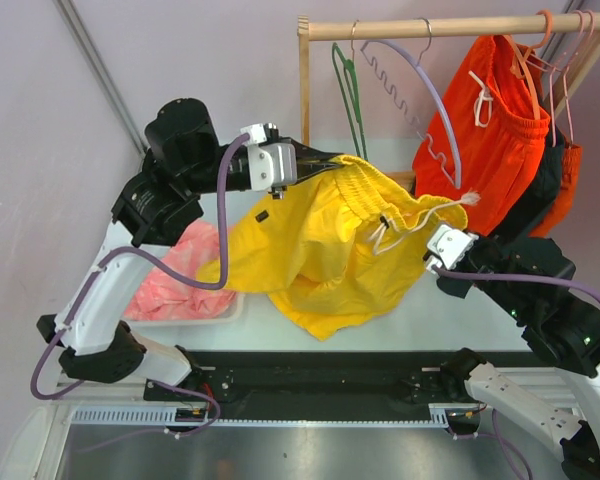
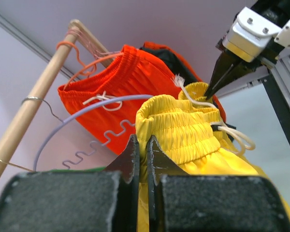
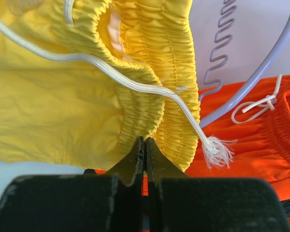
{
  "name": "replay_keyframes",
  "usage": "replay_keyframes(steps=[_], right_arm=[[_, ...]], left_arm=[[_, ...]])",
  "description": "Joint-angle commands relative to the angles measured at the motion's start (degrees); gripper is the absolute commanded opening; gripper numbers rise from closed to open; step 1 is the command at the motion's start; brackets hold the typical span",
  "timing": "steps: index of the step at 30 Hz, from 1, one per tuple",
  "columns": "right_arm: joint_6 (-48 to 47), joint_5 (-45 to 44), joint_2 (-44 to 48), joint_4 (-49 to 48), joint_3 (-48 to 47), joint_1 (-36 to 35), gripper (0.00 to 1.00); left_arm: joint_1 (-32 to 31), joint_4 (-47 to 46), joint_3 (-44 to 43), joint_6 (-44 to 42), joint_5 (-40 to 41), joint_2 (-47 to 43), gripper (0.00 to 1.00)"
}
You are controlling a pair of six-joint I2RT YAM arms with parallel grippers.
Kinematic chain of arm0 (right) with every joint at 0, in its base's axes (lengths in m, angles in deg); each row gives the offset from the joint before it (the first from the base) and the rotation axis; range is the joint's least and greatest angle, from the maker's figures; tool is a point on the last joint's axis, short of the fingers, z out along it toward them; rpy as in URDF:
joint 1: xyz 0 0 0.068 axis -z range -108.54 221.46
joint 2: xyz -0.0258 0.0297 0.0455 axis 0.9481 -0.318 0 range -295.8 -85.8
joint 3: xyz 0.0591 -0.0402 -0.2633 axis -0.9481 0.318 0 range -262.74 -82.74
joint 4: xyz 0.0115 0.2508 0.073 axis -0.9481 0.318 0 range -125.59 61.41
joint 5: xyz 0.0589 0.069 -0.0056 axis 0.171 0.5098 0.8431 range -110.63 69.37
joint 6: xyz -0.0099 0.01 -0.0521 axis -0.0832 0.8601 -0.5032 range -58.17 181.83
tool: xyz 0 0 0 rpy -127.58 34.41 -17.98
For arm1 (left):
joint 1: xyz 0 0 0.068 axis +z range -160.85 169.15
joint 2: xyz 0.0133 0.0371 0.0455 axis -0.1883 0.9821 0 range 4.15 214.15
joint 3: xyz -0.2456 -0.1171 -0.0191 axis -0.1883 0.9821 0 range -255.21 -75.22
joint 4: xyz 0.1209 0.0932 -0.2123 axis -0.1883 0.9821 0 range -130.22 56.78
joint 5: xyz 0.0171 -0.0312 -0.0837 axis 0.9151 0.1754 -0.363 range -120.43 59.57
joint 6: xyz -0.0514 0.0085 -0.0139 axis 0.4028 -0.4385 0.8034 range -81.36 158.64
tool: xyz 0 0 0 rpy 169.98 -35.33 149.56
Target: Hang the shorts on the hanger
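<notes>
The left gripper (image 1: 325, 163) is clamping its fingers almost together on the elastic waistband of the yellow shorts (image 1: 320, 250), and the left wrist view is showing a fold of fabric pinched between them. The right gripper (image 1: 423, 232) is pinching the opposite side of the same waistband, its fingertips meeting on the gathered edge. Between the two, the shorts are hanging in the air above the table (image 1: 460, 315), just in front of the lilac hanger (image 1: 435, 100), which is hanging by its hook from the wooden rail (image 1: 430, 27); the shorts are not on it yet. From above, the hanger's lower end is showing just above the waistband. A dark garment (image 1: 545, 185) behind the orange-red shorts (image 1: 490, 130) is showing only an edge, too little to identify. At the left, a shallow white tray (image 1: 195, 320) is holding a pink cloth (image 1: 175, 280), partly covered by the left arm and the yellow fabric
</notes>
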Motion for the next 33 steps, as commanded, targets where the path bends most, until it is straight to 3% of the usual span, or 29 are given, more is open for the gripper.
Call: replay_keyframes(steps=[1, 4, 7, 11, 16, 23, 29, 33], right_arm=[[-1.45, -2.11, 0.67, -4.51, -2.06, 0.13, 0.0], [-1.63, -2.2, 0.32, -5.56, -2.06, 0.13, 0.0], [-1.37, -1.32, -0.38, -4.51, -1.97, 0.13, 0.0], [-1.54, 2.98, -1.44, 0.13, -1.27, 0.21, 0.0], [-0.93, 9.22, -3.01, 1.56, 4.52, 0.21, 0.0], [-2.94, 16.42, -10.48, -7.93, 12.18, -0.13, 0.0], [-9.53, 21.53, -14.7, -7.93, 21.73, -1.46, 0.0], [-13.14, 22.5, -17.86, -10.66, 26.77, -1.98, 0.0]], left_arm=[[-0.73, -10.5, -2.46, 4.68, 1.02, -0.98, 0.0], [-0.73, -9.99, 1.49, 2.85, 1.47, -3.96, 0.0], [0.4, -10.16, 17.33, -0.85, 2.52, -9.05, 0.0], [7.41, -9.47, 32.21, -2.69, 2.69, -17.58, 0.0], [14.9, -12.61, 49.27, -4.72, 4.18, -21.81, 0.0], [21.41, -20.0, 61.08, -4.45, 7.01, -25.15, 0.0], [22.56, -11.66, 72.06, -19.3, 4.63, -29.46, 0.0], [22.56, -5.69, 76.9, -26.07, 4.98, -29.73, 0.15]])
